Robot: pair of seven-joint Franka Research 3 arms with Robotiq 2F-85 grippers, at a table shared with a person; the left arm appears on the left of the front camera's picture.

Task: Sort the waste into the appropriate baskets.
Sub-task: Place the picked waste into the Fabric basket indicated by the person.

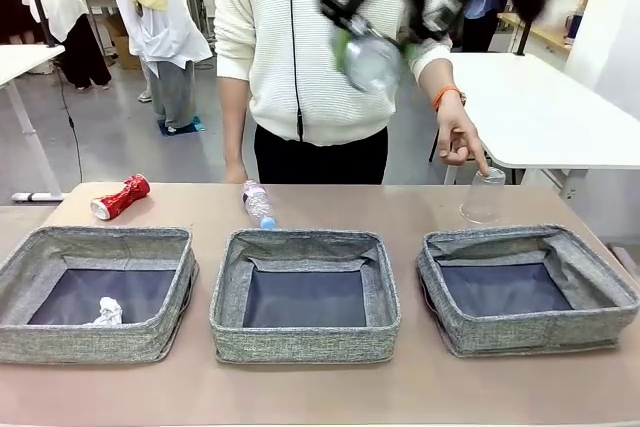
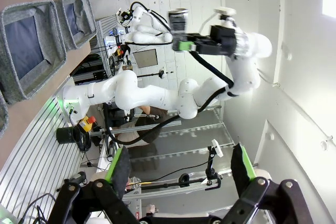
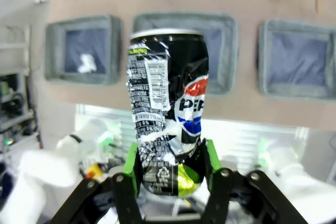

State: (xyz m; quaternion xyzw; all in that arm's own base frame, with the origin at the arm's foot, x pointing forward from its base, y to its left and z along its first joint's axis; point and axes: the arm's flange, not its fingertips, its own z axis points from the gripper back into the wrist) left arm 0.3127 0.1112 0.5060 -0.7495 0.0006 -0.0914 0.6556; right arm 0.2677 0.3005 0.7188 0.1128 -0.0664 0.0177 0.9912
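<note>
1. The dented Pepsi can (image 3: 168, 114) is off the desk (image 1: 180, 209). It is carried high in the air and clamped at its lower end between the green pads of the right hand (image 3: 170, 165).
2. The can's long axis runs along the fingers. In the right wrist view its far rim lies over the opening of the middle basket (image 3: 226, 51), so that basket is most nearly in line with the can.
3. In the front view the can (image 1: 372, 62) hangs above the desk, between the middle basket (image 1: 305, 243) and the right basket (image 1: 600, 292). Both are well below it.
4. The left basket (image 1: 30, 257) is farthest off and holds a crumpled paper ball (image 1: 108, 312).
5. By judgement, the coming move is a carry sideways and down to above a basket. Which basket takes cans cannot be told.
6. On the desk beyond the baskets lie a crushed red can (image 1: 120, 197) and a plastic bottle (image 1: 258, 204). An upturned plastic cup (image 1: 485, 197) stands there under a fingertip of the person's hand (image 1: 458, 137).
7. The left hand (image 2: 181, 169) is parked away from the desk with its fingers wide apart and empty. The right arm is therefore the working one.
</note>
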